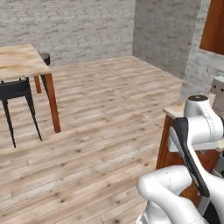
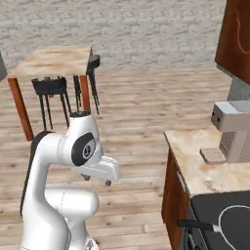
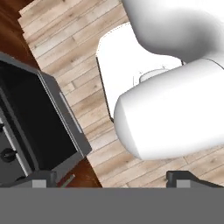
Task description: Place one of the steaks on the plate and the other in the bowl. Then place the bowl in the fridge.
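Searching comes first: you see no steaks, bowl, plate or fridge from here. The gripper (image 3: 112, 178) points down at the floor beside the black oven (image 3: 30, 127), fingertips set wide with nothing between them. Ahead stand a wooden table (image 2: 51, 61) and a countertop (image 2: 195, 166). Judged step: drive the base to find the steaks.

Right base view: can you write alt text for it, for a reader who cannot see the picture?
A white robot arm with dark joints stands folded on a pale plank floor, beside a light stone countertop on dark red-brown cabinets carrying a grey boxy coffee machine and a black cooktop. Behind stand a wooden table with red-brown legs and black stools, before a grey brick wall.
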### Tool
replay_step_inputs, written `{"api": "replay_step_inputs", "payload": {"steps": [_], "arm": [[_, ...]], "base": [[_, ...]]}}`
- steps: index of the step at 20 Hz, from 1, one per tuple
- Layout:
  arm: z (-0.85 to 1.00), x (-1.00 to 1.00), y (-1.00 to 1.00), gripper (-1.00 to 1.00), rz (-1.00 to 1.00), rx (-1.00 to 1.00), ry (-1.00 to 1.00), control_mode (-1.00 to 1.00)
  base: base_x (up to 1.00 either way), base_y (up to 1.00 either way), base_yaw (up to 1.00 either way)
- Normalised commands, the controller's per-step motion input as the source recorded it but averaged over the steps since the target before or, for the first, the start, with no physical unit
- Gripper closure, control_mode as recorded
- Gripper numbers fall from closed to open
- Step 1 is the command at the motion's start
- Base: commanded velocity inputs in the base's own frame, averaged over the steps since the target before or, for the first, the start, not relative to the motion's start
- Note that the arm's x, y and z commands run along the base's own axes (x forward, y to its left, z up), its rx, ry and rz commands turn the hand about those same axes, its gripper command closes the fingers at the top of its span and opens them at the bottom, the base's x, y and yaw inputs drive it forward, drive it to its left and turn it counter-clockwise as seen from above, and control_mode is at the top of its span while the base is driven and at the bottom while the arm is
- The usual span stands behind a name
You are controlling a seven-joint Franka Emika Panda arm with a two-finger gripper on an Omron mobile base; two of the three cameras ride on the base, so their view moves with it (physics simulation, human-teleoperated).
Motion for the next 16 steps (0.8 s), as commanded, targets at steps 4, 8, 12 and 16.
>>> {"api": "replay_step_inputs", "payload": {"steps": [4, 8, 12, 16], "arm": [[0.0, 0.0, 0.0, -1.0, 0.0, 0.0, 0.0, 1.0], [0.0, 0.0, 0.0, -1.0, 0.0, 0.0, 0.0, 1.0], [0.0, 0.0, 0.0, -1.0, 0.0, 0.0, 0.0, 1.0], [0.0, 0.0, 0.0, -1.0, 0.0, 0.0, 0.0, 1.0]], "base": [[0.12, 0.42, 0.83], [0.13, 0.43, 0.84], [0.18, 0.38, 0.77], [0.18, 0.38, 0.73]]}}
